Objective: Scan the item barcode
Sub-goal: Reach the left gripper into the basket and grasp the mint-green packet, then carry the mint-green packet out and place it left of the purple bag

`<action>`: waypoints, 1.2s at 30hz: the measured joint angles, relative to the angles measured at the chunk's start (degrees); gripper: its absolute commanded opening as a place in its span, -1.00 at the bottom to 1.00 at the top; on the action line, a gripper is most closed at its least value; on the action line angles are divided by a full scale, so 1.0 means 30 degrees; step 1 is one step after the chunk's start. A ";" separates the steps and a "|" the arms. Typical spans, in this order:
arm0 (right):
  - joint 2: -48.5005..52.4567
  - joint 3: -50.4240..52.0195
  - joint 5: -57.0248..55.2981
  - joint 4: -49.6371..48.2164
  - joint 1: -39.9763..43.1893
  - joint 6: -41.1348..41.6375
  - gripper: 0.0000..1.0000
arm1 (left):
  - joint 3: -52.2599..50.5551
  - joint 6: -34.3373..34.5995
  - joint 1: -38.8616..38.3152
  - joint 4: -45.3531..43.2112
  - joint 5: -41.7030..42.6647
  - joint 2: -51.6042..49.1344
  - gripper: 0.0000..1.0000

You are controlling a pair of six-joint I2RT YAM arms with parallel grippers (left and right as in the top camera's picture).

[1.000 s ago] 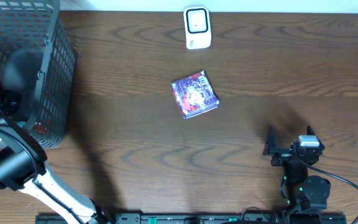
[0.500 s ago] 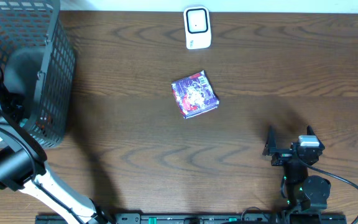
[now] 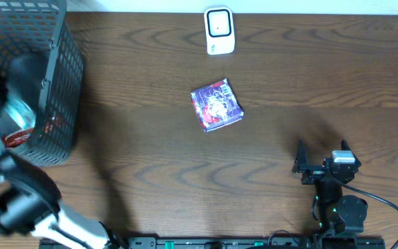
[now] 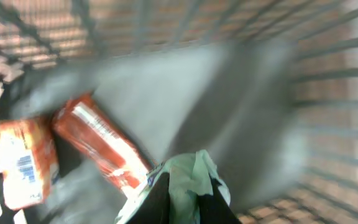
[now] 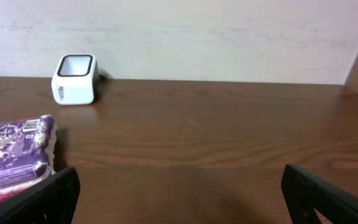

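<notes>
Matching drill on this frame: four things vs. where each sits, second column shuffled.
Things:
1 scanner
2 purple packet
3 basket
4 orange packet

Places:
a inside the basket
b far edge of the table, middle
c left end of the table
d centre of the table

Pairs: 1-b, 2-d, 3-c, 4-a

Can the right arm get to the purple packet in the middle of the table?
Probably yes. The right gripper is open, and only bare table lies between it and the purple packet; nothing blocks the way.
</notes>
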State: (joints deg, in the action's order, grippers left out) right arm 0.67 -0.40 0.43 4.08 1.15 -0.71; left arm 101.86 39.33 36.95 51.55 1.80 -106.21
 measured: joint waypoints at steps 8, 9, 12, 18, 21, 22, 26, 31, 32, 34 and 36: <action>0.0000 0.0000 0.0000 0.0000 0.0000 0.0000 0.99 | 0.0474 -0.1668 -0.0962 -0.3089 0.0153 0.5603 -0.85; 0.0000 0.0000 0.0000 0.0000 0.0000 0.0000 0.99 | 0.0481 -0.1982 -0.1246 -0.3279 0.0160 0.5967 -0.86; 0.0000 0.0000 0.0000 0.0000 0.0000 0.0000 0.98 | 0.0481 -0.3636 -0.2820 -0.3883 0.0153 0.7111 -0.86; 0.0000 0.0000 0.0000 -0.0007 0.0000 0.0000 0.99 | 0.0481 -0.6135 -0.6018 -0.4284 0.1370 0.7839 -0.86; 0.0000 0.0000 0.0000 -0.0007 0.0000 0.0000 0.98 | 0.0481 -0.6710 -0.7679 -0.4058 0.2477 0.7766 -0.86; 0.0000 0.0000 0.0000 -0.0007 0.0000 0.0000 0.98 | 0.0481 -0.6790 -0.8298 -0.3796 0.2769 0.7694 -0.86; 0.0000 0.0000 0.0000 0.0000 0.0000 0.0000 0.99 | 0.0481 -0.7045 -1.0601 -0.2484 0.3388 0.7125 -0.86; 0.0000 0.0000 0.0000 -0.0007 0.0000 0.0000 0.99 | 0.0481 -0.6062 -1.3019 -0.1392 0.3672 0.5435 -0.85; 0.0000 0.0000 0.0000 -0.0007 0.0000 0.0000 0.99 | 0.0474 -0.5741 -1.3406 -0.1246 0.3716 0.5013 -0.85; 0.0000 0.0000 0.0000 0.0000 0.0000 0.0000 0.99 | 0.0466 -0.5187 -1.4090 -0.0998 0.3759 0.4146 -0.86; 0.0000 0.0000 0.0000 0.0000 0.0000 0.0000 0.98 | 0.0452 -0.4590 -1.4702 -0.0576 0.3803 0.3198 -0.86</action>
State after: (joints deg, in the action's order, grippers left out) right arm 0.67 -0.40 0.43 4.08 1.15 -0.71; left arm 103.22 25.56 -7.16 49.82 13.21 -96.62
